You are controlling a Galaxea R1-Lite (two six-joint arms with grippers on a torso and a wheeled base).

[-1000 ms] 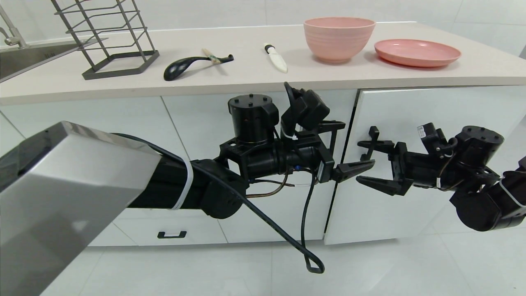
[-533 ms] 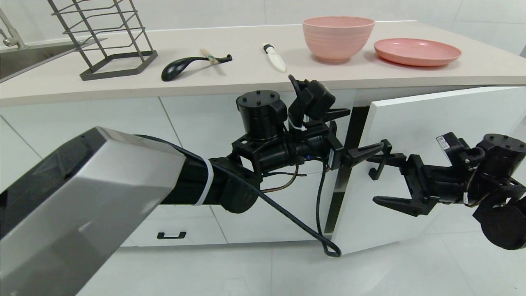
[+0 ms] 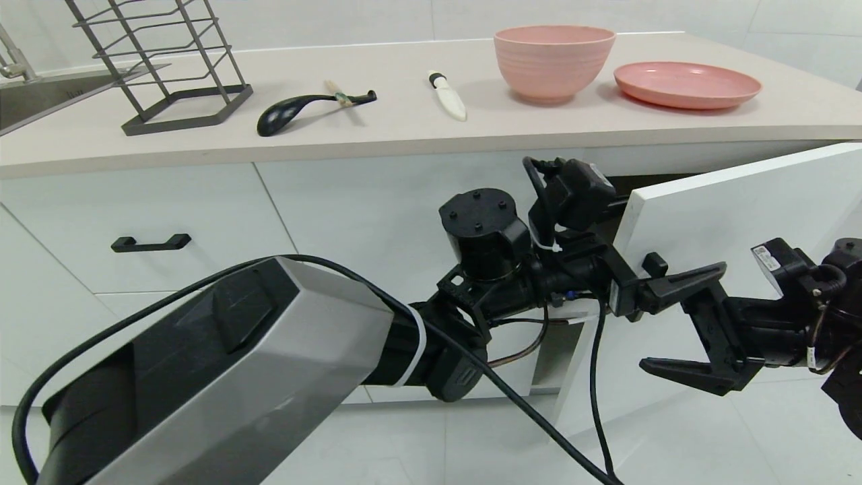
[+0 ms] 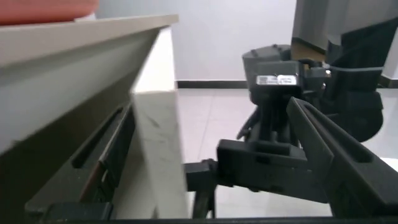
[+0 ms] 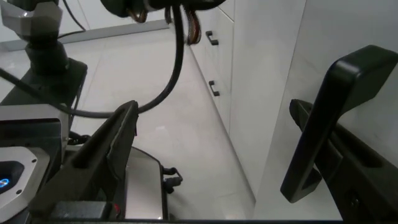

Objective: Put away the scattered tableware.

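Tableware lies along the countertop (image 3: 404, 131), well above both arms: a black spoon (image 3: 296, 111), a pale knife (image 3: 450, 98), a pink bowl (image 3: 553, 60) and, just beside it, a pink plate (image 3: 687, 84).

Below the counter's lip, the left gripper (image 3: 667, 266) is spread around the free edge of the swung-out cabinet door (image 3: 754, 202). We see one finger on the door's outer side, with a gap to the panel. The right gripper (image 3: 663, 320) gapes wide and holds nothing. One finger lies against the door's face and the other hangs apart below it.

The left gripper's second finger is hidden behind the door, so we cannot tell whether it touches. The cupboard's inside is dark.

The spoon's long axis runs left to right, its scoop toward our left, and a short wooden stick (image 3: 337, 93) crosses its handle. The knife runs front to back, its dark-banded end farther away.

A wire rack (image 3: 168, 67) stands left of the spoon, and a sink (image 3: 40, 94) lies beyond it.
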